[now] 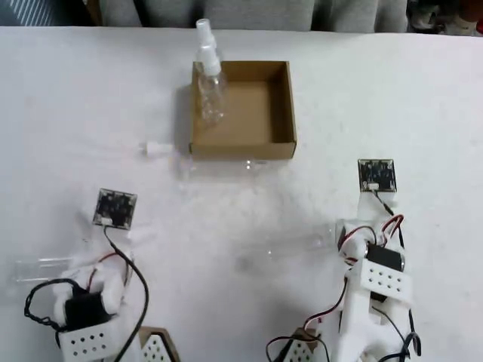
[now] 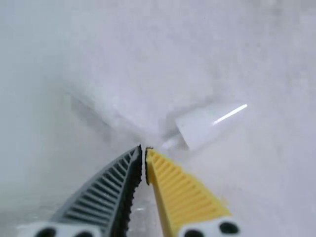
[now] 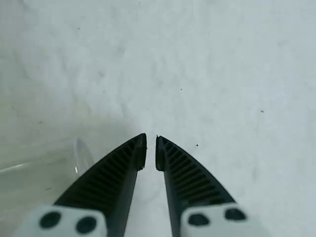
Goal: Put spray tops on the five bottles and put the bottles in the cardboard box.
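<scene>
- cardboard box [image 1: 279, 105] sits far-ctr on table [image 1: 75, 90], open side up. It's roughly midway between the arms, prob. so either one can drop bottles in.
- two capped bottles are in the box's far-left corner, propped vs. the wall w/ their spray heads above the rim. Approx 2 of 5 done.
- loose spray top [image 1: 158, 148] lies on the table just left of the box's near-left corner, not yet fitted.
- Uncapped clear bottles lie on their sides. A faint front bottle [image 1: 234, 167] is just near of the box, a right bottle [image 1: 290, 246] is beside the right arm, and a left bottle [image 1: 38, 268] is beside the left arm.
- left jaws are pressed together, pinching nothing. Tips are low over the table, just short of a second spray top [image 2: 207, 126]. They'd need to spread before any grab.
- right jaws are nearly together w/ a slim gap, empty. The right bottle's open end is just beside them, so it's likely that arm's job.
</scene>
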